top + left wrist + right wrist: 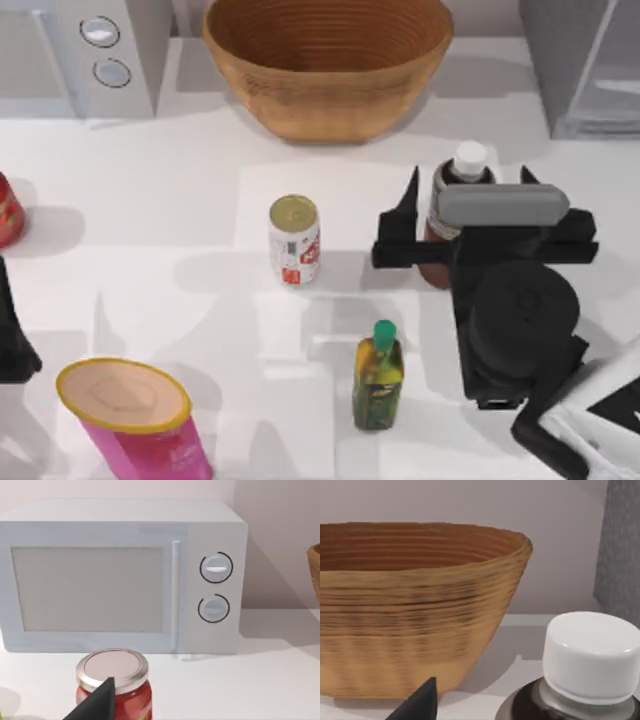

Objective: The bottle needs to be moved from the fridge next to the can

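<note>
The bottle (470, 158), with dark liquid and a white cap, stands upright on the table to the right of the can (294, 240), about a hand's width away. The can is white with red markings and a gold top. My right gripper (470, 180) is open, with one finger on each side of the bottle's neck and a gap at both. In the right wrist view the bottle's cap (592, 650) is close up, with one dark fingertip (420, 702) apart from it. The grey fridge (585, 60) stands at the back right. My left gripper (10, 340) is parked at the left edge, open.
A wicker bowl (325, 95) sits at the back middle. A light-grey microwave (90, 55) is at the back left. A red jar (114, 687) stands at the far left. A pink tub (135, 420) and a green-capped bottle (378, 380) are near the front.
</note>
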Controlling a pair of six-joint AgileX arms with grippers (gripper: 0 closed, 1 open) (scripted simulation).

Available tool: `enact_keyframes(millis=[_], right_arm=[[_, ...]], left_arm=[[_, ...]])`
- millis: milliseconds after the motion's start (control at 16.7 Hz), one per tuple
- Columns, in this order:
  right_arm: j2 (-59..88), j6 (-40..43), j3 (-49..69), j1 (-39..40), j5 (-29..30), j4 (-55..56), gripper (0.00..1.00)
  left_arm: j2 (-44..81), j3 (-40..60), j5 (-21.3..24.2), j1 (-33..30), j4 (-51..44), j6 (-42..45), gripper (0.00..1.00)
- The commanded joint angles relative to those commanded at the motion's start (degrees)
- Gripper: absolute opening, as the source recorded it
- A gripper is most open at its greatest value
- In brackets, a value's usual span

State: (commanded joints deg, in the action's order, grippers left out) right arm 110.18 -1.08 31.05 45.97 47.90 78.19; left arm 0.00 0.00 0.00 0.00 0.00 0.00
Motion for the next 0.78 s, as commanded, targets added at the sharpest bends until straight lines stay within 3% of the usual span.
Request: enact_keyframes(millis=[360, 780], right_arm=[[-15.4, 0.4, -1.8, -6.0, -8.2, -8.9, 1.0], [-50.9, 0.7, -11.2, -21.8, -22.9, -33.7, 1.0]], left_arm=[[0.0, 0.0, 0.0, 0.0, 0.0, 0.0, 1.0], [0.0, 0.0, 0.0, 0.0, 0.0, 0.0, 1.0]])
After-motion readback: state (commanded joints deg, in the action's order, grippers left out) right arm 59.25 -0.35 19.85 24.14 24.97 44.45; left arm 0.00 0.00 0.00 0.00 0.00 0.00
